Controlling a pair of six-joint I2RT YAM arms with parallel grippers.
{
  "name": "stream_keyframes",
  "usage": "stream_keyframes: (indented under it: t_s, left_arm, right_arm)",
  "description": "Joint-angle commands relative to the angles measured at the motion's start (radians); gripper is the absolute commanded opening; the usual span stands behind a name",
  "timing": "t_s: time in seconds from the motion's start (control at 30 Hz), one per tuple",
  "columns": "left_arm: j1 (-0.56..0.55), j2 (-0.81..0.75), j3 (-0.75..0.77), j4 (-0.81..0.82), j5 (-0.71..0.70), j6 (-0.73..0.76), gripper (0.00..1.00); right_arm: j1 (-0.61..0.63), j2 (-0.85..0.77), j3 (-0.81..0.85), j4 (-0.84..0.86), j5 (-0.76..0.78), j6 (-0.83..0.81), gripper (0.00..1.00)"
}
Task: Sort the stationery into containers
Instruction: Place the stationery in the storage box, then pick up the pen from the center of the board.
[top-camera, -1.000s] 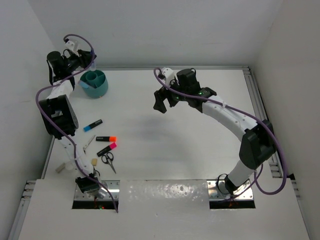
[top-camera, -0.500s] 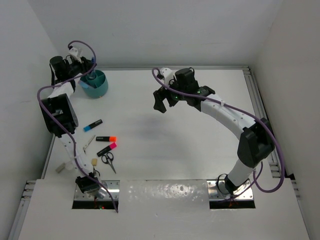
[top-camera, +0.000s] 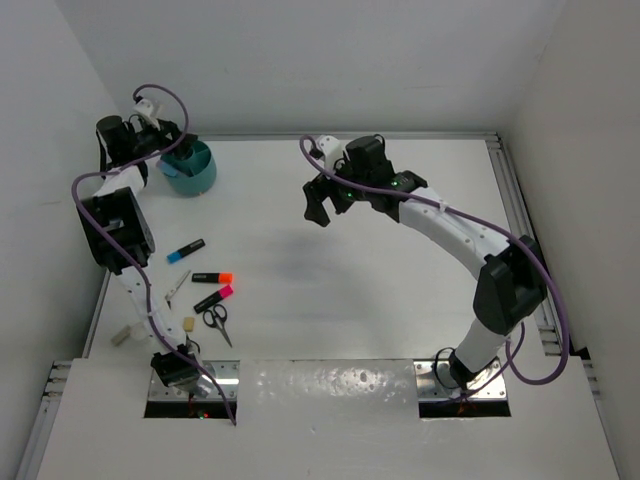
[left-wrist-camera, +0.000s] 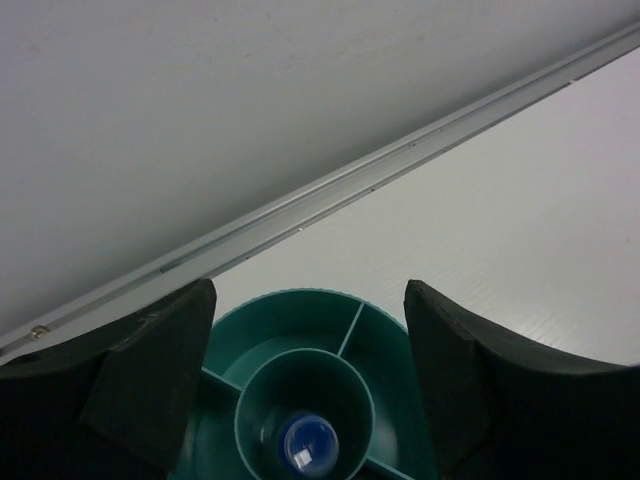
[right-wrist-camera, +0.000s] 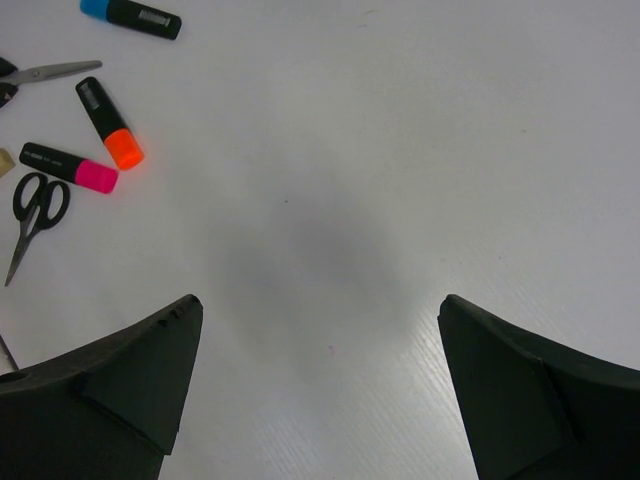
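Left gripper (left-wrist-camera: 308, 300) hangs right over the cup (top-camera: 196, 182) at the table's far-left corner. Its jaws are apart with nothing between them. My guess is that's a drop spot: the open gap lines up with the cup's round middle well, so anything let go there falls straight in.

There's a blue marker (left-wrist-camera: 308, 442) in that well. The wrist camera only sees its end, so its long axis is roughly vertical, one end pointing up toward the gripper. Can't tell if that end is the cap or the tail.

Right gripper (right-wrist-camera: 320, 300) hovers over bare table around the middle, jaws spread wide and holding nothing. Looks parked out of the left arm's way, but that's just my read.

The rest sits along the left edge, well apart from the cup:
- blue-capped marker (top-camera: 186, 249) lies flat, axis roughly along the near edge, cap toward the left edge
- orange marker (top-camera: 212, 277) lies the same way, cap toward the right
- pink marker (top-camera: 214, 297) is tilted, cap pointing right and a bit far
- scissors (top-camera: 217, 321) have their blades aimed at the near edge
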Motion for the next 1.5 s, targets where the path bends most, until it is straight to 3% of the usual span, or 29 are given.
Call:
stream_keyframes:
  t_s: [0.0,0.2,0.3,0.33,0.37,0.4,0.43,0.47,0.5,0.57,0.63,0.73,0.97,1.23,1.47]
  left_arm:
    - [0.02,-0.039,0.058,0.046,0.08,-0.021,0.81]
    - [0.025,-0.12,0.088,0.041,0.119,-0.079,0.8]
    - [0.022,-0.185,0.151,-0.105,0.11,0.003,0.74]
    - [0.008,-0.198,0.195,-0.414,0.092,0.087,0.73]
    - [-0.001,-0.211,0.319,-0.598,0.031,0.373,0.77]
    - [-0.044,-0.212,0.381,-1.03,-0.017,0.566,0.84]
    - [-0.07,-0.228,0.424,-1.225,-0.077,0.966,0.85]
    - [-0.096,-0.244,0.414,-1.355,-0.219,1.111,0.86]
    - [-0.137,-0.272,0.413,-1.514,-0.22,1.195,0.85]
    - [-0.173,-0.382,0.183,-1.636,-0.425,1.353,0.81]
    - [-0.205,-0.495,-0.031,-1.668,-0.523,1.433,0.81]
    - [-0.286,-0.571,-0.262,-1.666,-0.617,1.389,0.78]
    - [-0.366,-0.666,-0.584,-1.49,-0.692,1.26,0.74]
    - [-0.429,-0.674,-0.763,-1.153,-0.738,1.14,0.72]
    - [-0.435,-0.677,-0.844,-1.037,-0.768,1.139,0.66]
  right_arm:
    - [0.016,-0.016,0.04,-0.003,0.016,-0.016,0.99]
    - [0.043,-0.059,0.012,0.001,0.038,-0.048,0.99]
    - [0.052,-0.09,-0.025,0.003,0.065,-0.056,0.99]
    - [0.06,-0.117,-0.054,0.006,0.071,-0.059,0.99]
    - [0.065,-0.134,-0.071,0.007,0.084,-0.061,0.99]
    - [0.068,-0.151,-0.092,0.013,0.09,-0.058,0.99]
    - [0.069,-0.185,-0.136,0.02,0.094,-0.053,0.99]
    - [0.071,-0.206,-0.163,0.026,0.102,-0.05,0.99]
    - [0.074,-0.229,-0.215,0.042,0.104,-0.045,0.99]
    - [0.077,-0.283,-0.267,0.075,0.108,-0.035,0.99]
    - [0.08,-0.332,-0.337,0.096,0.107,-0.033,0.99]
    - [0.091,-0.366,-0.395,0.124,0.108,0.007,0.99]
    - [0.126,-0.435,-0.47,0.112,0.137,0.036,0.99]
    - [0.146,-0.504,-0.537,0.129,0.166,0.08,0.99]
    - [0.158,-0.547,-0.554,0.116,0.197,0.094,0.99]
